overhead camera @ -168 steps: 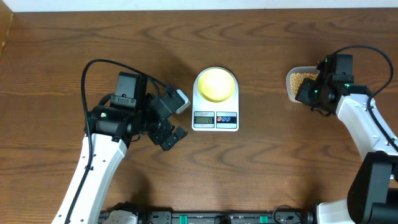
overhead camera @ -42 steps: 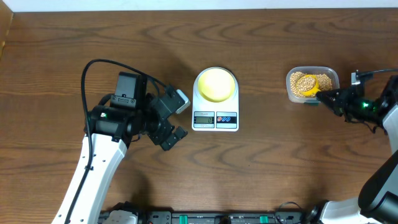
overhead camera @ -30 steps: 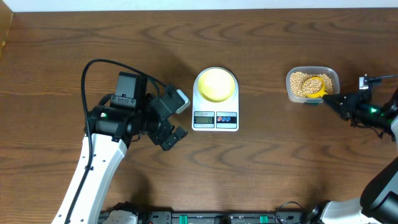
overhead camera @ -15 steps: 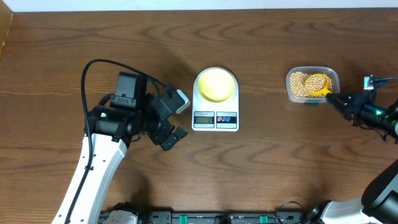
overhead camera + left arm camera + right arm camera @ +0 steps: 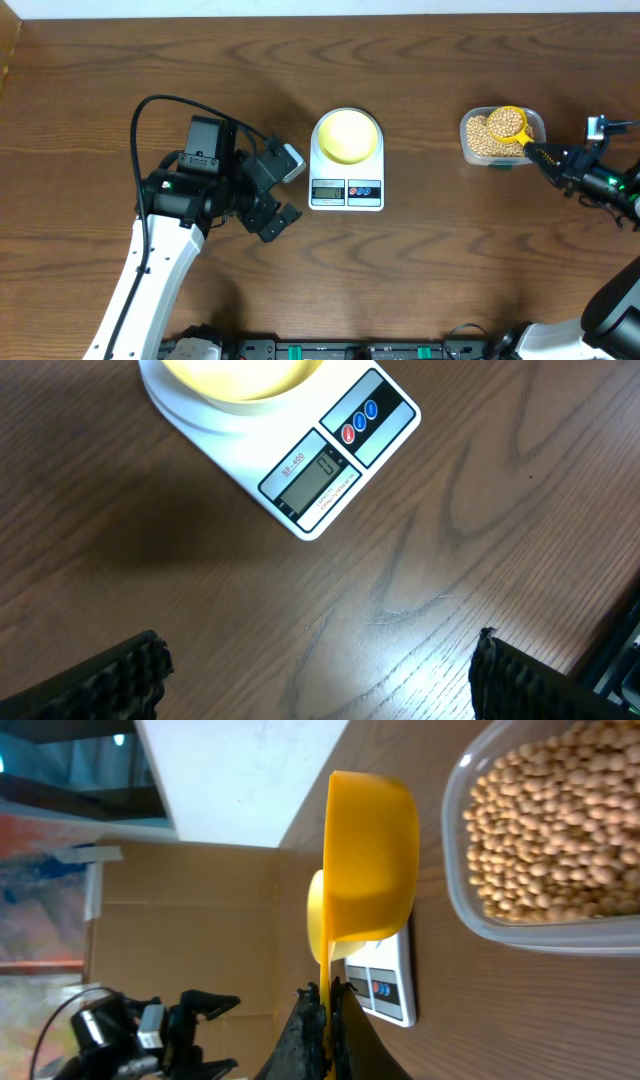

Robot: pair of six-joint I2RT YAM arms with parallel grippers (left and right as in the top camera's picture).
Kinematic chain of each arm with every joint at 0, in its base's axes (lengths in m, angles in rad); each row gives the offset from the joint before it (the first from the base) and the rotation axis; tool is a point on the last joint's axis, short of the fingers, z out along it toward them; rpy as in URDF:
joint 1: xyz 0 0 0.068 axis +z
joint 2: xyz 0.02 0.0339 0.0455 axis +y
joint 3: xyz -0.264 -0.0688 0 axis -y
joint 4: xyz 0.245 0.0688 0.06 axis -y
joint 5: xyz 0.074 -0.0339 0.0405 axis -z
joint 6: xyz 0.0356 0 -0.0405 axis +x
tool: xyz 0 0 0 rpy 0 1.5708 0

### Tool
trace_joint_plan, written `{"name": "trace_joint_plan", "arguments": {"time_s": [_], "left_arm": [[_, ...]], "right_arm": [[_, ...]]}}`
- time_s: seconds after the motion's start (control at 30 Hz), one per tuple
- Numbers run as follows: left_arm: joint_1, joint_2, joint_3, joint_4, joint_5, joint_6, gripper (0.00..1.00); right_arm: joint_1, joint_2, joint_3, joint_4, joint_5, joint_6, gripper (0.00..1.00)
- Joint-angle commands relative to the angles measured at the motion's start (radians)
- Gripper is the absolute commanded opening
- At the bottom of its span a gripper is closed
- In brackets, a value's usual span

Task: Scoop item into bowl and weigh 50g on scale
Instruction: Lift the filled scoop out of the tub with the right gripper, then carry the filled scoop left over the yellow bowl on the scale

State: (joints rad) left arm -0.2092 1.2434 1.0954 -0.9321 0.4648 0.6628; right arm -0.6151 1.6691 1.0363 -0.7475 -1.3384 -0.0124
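one spoon (image 5: 370,850) (full of beans (image 5: 508,123)) above tub (image 5: 540,933) | right gripper (image 5: 327,1005) clamps it | left gripper (image 5: 318,675) apart

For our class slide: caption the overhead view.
Right gripper holds a spoon of beans at the tub; the empty bowl sits on the scale.

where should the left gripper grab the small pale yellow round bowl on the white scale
Pinch the bowl at its left rim from above, one finger inside, one outside: it sits upright, shallow, open-topped, and that edge faces the left gripper.
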Motion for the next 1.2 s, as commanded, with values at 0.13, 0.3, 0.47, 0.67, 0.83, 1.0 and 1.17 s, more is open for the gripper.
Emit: {"name": "trace_joint_plan", "arguments": {"time_s": [0.13, 0.3, 0.47, 0.67, 0.83, 1.0, 1.17], "left_arm": [[0.005, -0.003, 0.018, -0.002, 0.002, 0.017, 0.98], [0.005, -0.003, 0.018, -0.002, 0.002, 0.017, 0.98], [0.005, -0.003, 0.018, -0.002, 0.002, 0.017, 0.98], [0.005, -0.003, 0.018, -0.002, 0.002, 0.017, 0.98], [0.005, -0.003, 0.018, -0.002, 0.002, 0.017, 0.98], [0.005, -0.003, 0.018, -0.002, 0.002, 0.017, 0.98], [0.005, -0.003, 0.018, -0.002, 0.002, 0.017, 0.98]], "right_arm": [[0.045, 0.006, -0.008, -0.005, -0.091, -0.023, 0.01], [0.106, 0.006, -0.008, -0.005, -0.091, -0.022, 0.01], [0.174, 0.006, -0.008, -0.005, -0.090, -0.022, 0.01], [0.267, 0.006, -0.008, -0.004, -0.090, -0.003, 0.01], [0.331, 0.006, -0.008, -0.004, -0.090, -0.003, 0.01], [0.378, 0.006, -0.008, 0.011, -0.090, 0.001, 0.01], [0.421, 0.006, -0.008, 0.054, -0.089, 0.042, 0.01]]}}
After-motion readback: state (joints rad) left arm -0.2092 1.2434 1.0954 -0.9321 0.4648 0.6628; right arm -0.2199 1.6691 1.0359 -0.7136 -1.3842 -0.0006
